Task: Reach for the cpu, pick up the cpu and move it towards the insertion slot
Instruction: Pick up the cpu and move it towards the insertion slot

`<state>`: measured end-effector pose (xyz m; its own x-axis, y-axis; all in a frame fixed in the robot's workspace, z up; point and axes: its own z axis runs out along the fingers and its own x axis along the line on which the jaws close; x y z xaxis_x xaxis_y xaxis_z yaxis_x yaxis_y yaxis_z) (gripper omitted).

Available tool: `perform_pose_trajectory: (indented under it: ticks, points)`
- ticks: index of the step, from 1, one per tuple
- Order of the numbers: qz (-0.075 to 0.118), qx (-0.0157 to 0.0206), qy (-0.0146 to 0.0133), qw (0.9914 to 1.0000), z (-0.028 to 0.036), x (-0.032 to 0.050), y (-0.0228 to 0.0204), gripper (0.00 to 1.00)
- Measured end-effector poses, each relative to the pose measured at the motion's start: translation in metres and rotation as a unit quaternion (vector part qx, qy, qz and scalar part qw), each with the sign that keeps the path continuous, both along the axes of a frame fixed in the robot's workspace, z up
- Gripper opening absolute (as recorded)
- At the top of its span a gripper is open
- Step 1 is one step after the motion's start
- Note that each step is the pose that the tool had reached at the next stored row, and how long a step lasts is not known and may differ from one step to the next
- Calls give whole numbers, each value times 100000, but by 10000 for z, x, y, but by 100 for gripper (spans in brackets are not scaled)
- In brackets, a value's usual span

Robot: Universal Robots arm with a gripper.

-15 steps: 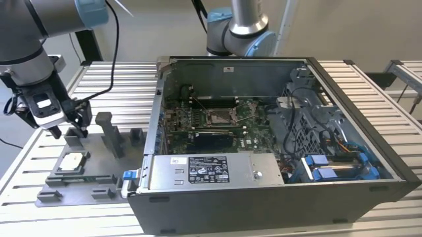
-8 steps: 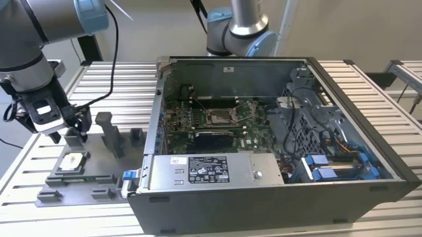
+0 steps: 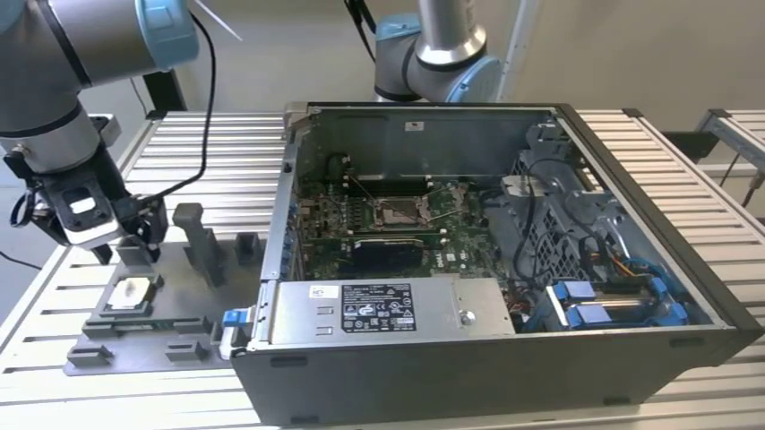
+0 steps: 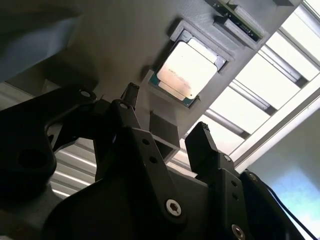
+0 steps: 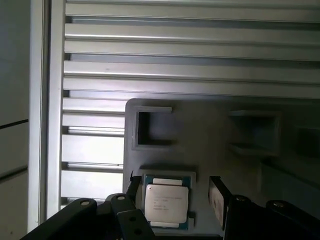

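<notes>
The cpu point(image 3: 129, 292) is a small pale silver square lying flat in a recess of the grey fixture plate point(image 3: 179, 324) at the exterior view's left. My gripper point(image 3: 115, 240) hangs just above it, open and empty. In the first wrist view the cpu point(image 5: 166, 202) lies between the two dark fingers point(image 5: 216, 196) of the gripper point(image 5: 174, 192), with no contact visible. The second wrist view shows the cpu point(image 4: 187, 70) beyond the open gripper point(image 4: 165, 117). The insertion slot point(image 3: 396, 212) sits on the green board inside the open computer case.
Upright grey fixture blocks point(image 3: 197, 237) stand on the plate close beside the gripper. The open computer case point(image 3: 478, 269) has tall metal walls, with a power supply point(image 3: 382, 309) at the front. A second robot arm point(image 3: 436, 54) stands behind the case. The table point(image 3: 227, 152) is slatted aluminium.
</notes>
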<state>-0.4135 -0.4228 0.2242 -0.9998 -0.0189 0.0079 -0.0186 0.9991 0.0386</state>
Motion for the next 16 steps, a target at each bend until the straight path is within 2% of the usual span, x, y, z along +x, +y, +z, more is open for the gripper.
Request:
perform_pose_trajectory:
  ticks: [13,16]
  points:
    - [1,-3,5,100000,-95,0,0,100]
    - [4,-6,12,100000,-116,0,-16,100]
